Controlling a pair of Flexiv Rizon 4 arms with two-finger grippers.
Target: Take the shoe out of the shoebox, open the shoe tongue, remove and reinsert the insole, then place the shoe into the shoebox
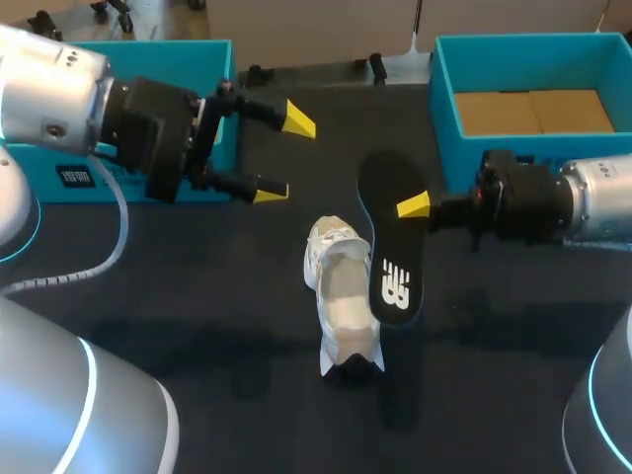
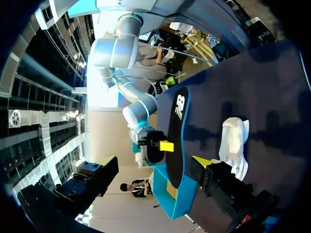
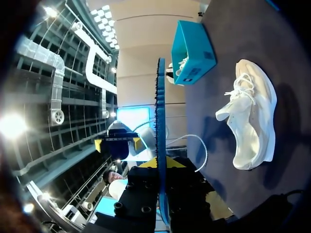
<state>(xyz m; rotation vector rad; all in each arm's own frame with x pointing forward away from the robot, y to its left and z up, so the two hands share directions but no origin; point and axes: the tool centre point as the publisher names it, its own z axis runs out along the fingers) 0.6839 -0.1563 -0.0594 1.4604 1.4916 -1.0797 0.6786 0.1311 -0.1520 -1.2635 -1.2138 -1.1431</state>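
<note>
The white shoe [image 1: 341, 296] lies on the black table, toe towards the back edge, with its tongue pulled open. My right gripper [image 1: 415, 205] is shut on the black insole [image 1: 390, 242], holding it on edge just above and to the right of the shoe. In the right wrist view the insole [image 3: 160, 121] stands edge-on between the fingers, and the shoe [image 3: 250, 116] lies beside it. My left gripper [image 1: 286, 156] hangs open and empty to the upper left of the shoe. From the left wrist I see the insole [image 2: 176, 136] and the shoe [image 2: 233, 143] ahead.
A blue shoebox [image 1: 444, 109] with a cardboard liner stands at the back right, behind my right arm. A second blue box part [image 1: 178, 54] sits at the back left behind my left arm. Bare black tabletop [image 1: 227, 296] surrounds the shoe.
</note>
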